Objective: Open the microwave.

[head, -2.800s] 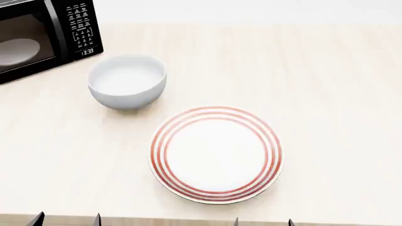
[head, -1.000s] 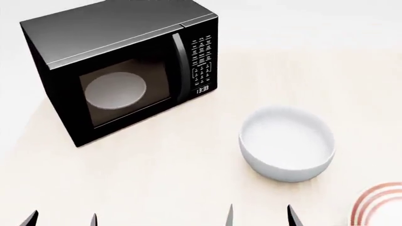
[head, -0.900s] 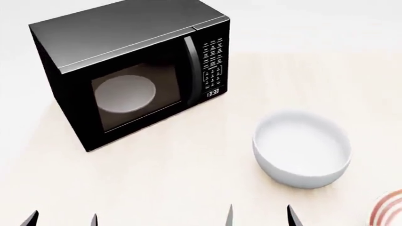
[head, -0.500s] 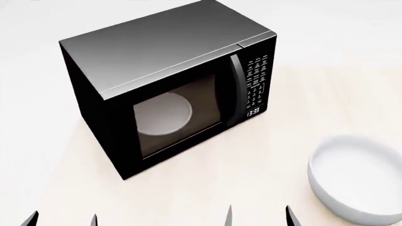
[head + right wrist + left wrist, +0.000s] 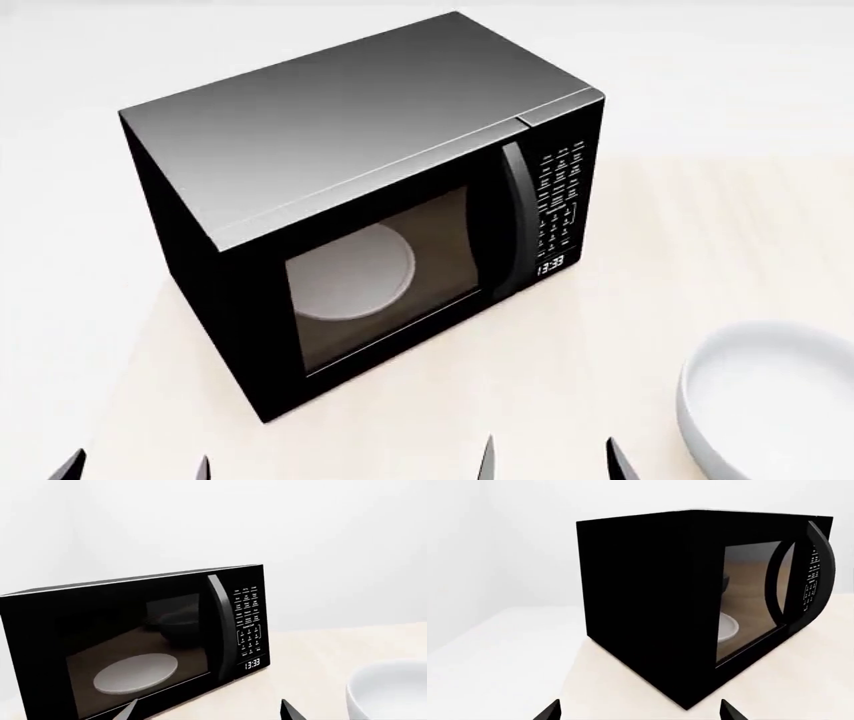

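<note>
The microwave point(image 5: 360, 190) is a black box with a grey top, standing on the pale table, and its glass door is shut. Its vertical black handle point(image 5: 511, 225) runs beside the keypad point(image 5: 562, 195) and the clock point(image 5: 550, 266). A white turntable plate point(image 5: 350, 272) shows through the glass. Only the fingertips of my left gripper point(image 5: 134, 470) and right gripper point(image 5: 553, 468) show at the bottom edge, spread wide, empty, well short of the microwave. The left wrist view faces the microwave's point(image 5: 654, 605) side and handle point(image 5: 777, 590); the right wrist view faces the door and handle point(image 5: 223, 625).
A white bowl point(image 5: 781, 410) stands on the table point(image 5: 627, 330) right of the microwave, cut off by the frame edge. It also shows in the right wrist view as the bowl point(image 5: 390, 692) near the right gripper point(image 5: 208, 714). A white wall rises behind.
The head view has swung left toward the microwave, which now fills the middle. The striped plate has left the picture and the bowl has slid to the right edge.
</note>
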Robot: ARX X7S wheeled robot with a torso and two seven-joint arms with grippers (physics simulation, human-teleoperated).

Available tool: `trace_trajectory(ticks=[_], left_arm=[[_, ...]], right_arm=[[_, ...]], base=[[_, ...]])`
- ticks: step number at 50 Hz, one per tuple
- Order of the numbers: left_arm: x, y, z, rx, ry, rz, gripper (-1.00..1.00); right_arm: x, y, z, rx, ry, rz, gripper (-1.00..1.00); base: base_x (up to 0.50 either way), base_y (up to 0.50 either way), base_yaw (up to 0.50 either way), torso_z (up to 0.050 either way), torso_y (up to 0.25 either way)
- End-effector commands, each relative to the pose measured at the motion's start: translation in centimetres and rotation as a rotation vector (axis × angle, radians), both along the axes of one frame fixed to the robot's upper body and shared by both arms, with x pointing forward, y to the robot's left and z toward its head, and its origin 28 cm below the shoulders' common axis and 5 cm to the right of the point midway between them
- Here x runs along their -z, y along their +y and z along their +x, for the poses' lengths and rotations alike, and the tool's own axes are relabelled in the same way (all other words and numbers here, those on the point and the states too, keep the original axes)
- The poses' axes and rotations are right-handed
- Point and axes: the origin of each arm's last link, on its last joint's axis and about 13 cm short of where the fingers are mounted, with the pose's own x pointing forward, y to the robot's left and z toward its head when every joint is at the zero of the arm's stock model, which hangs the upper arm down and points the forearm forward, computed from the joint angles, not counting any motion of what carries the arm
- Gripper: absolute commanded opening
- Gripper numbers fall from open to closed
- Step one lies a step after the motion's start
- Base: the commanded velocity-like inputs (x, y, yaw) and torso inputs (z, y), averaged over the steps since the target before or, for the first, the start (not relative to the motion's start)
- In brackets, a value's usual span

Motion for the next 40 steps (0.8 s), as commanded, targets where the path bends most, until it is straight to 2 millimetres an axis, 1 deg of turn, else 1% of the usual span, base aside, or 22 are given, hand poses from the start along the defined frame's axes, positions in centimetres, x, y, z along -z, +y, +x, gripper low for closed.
trace_trajectory(ticks=[1,2,9,13,39,40], left_arm=[[0.01,-0.03,-0.08,0.002,0.000,-0.002,1.00],[-0.02,-0.02,-0.09,0.003,-0.003,-0.004,1.00],[-0.17,0.17,-0.03,-0.008,-0.003,-0.022,1.00],[-0.10,0.07,-0.02,-0.006,-0.002,0.000,1.00],[-0.04,0.04,-0.04,-0.001,-0.003,-0.005,1.00],[-0.07,0.07,-0.04,-0.002,0.000,-0.014,1.00]], right_arm=[[0.02,0.01,-0.02,-0.005,-0.002,0.004,1.00],[0.01,0.02,-0.02,-0.005,-0.001,0.005,1.00],[-0.07,0.00,-0.06,-0.004,-0.003,0.009,1.00],[-0.07,0.01,-0.05,-0.004,-0.003,0.009,1.00],[-0.07,-0.01,-0.11,-0.004,-0.006,0.011,1.00],[-0.21,0.02,-0.15,-0.005,-0.008,0.014,1.00]], base=[[0.50,0.00,0.00,0.000,0.000],[0.50,0.00,0.00,0.000,0.000],[0.01,0.00,0.00,0.000,0.000],[0.00,0.00,0.00,0.000,-0.037],[0.00,0.00,0.00,0.000,-0.250],[0.00,0.00,0.00,0.000,0.000]])
